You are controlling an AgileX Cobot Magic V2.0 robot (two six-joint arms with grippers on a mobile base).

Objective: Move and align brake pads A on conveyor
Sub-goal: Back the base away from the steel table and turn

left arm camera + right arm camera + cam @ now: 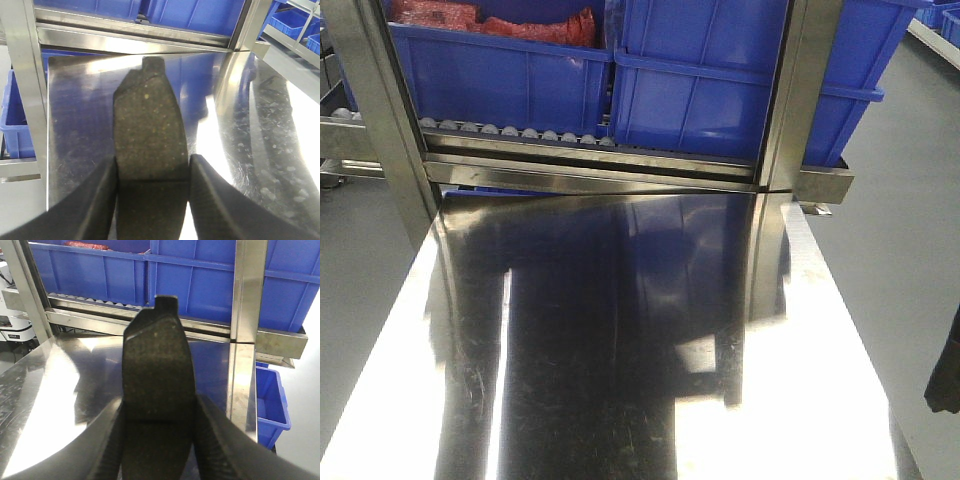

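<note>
Black left gripper [152,165] jaws pinch a dark grey curved brake pad [149,115] jutting ahead between them; right gripper [159,407] grips pad 2 [156,360] likewise. Conveyor unseen; carry both level, grips firm.

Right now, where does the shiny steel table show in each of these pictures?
Front view: the table fills the lower picture, below the rack.
Left wrist view: the table lies behind the left pad, spreading right.
Right wrist view: the table lies lower left, behind the right pad.
Shared landmark: the blue bins along the top of all three.
</note>
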